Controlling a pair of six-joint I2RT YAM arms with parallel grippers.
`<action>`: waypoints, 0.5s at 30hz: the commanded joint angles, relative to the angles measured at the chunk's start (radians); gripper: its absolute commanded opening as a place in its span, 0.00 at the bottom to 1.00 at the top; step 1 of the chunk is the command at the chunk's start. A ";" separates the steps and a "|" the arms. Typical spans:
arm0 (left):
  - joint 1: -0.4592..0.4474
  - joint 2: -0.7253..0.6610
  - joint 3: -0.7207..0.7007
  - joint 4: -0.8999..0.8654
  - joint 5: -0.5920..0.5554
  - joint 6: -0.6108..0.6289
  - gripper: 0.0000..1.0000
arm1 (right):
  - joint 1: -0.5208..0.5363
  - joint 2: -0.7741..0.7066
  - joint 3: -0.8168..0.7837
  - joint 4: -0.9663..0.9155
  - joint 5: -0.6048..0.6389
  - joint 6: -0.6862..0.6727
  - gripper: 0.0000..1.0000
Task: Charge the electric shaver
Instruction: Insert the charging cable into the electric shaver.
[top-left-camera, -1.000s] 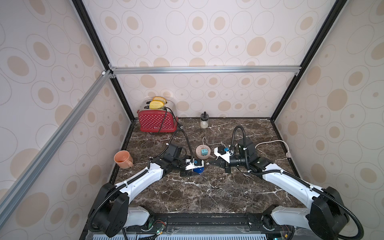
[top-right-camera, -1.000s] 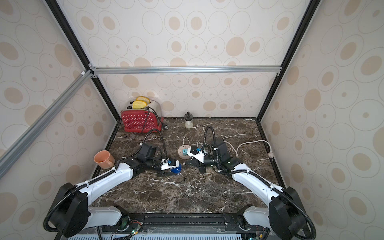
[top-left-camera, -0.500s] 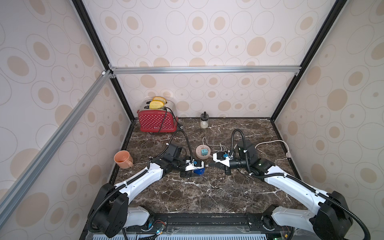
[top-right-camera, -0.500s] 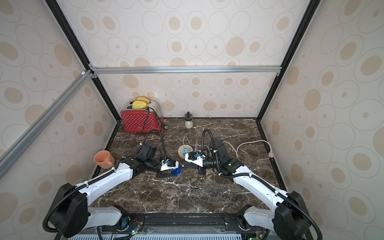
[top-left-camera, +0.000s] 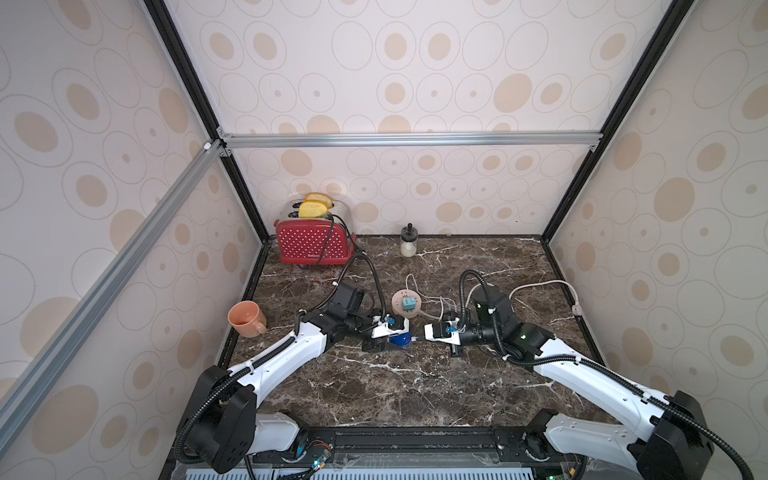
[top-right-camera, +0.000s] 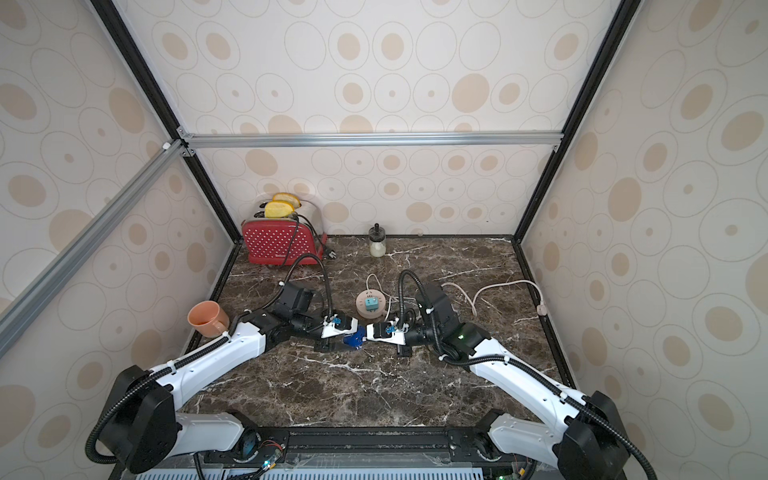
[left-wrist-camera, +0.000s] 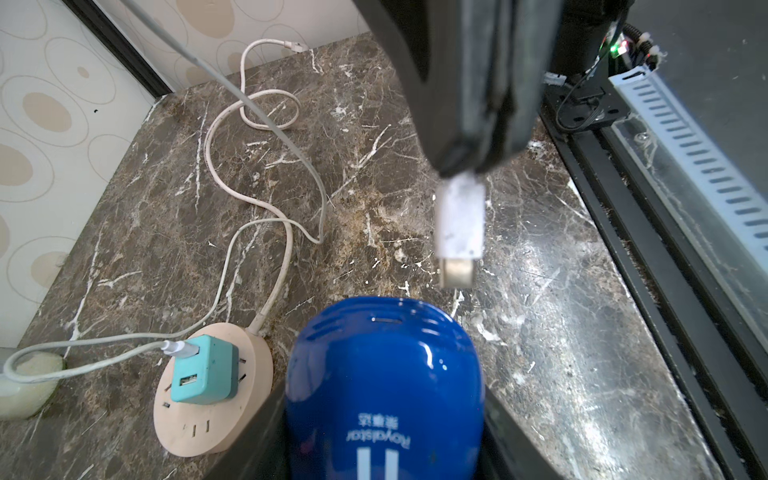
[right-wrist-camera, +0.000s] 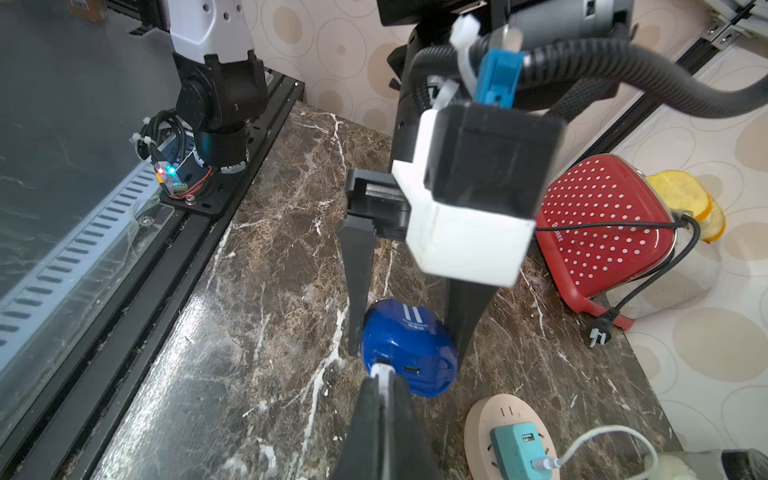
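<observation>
Mock kitchen in a lab booth: marble counter (top-left-camera: 415, 386), toaster (top-left-camera: 311, 245), mug (top-left-camera: 245, 318), aluminium frame (top-left-camera: 411, 139).

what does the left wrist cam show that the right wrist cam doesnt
Only the left wrist view: the metal tip of the white plug, not yet in the electric shaver, below the right gripper's shut jaws; also the looped cord of the pink hub. Only the right wrist view: the red toaster with bread, its loose plug, and the left gripper's body, jaws against both sides of the shaver. Both: the shaver, teal adapter and hub.
</observation>
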 joint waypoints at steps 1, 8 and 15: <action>0.006 -0.005 0.047 -0.027 0.044 0.015 0.00 | 0.014 -0.005 0.009 -0.012 0.037 -0.063 0.00; 0.005 -0.002 0.048 -0.040 0.051 0.023 0.00 | 0.016 -0.001 0.003 0.029 0.095 -0.068 0.00; 0.005 -0.003 0.060 -0.042 0.055 0.020 0.00 | 0.016 0.023 0.008 0.041 0.080 -0.076 0.00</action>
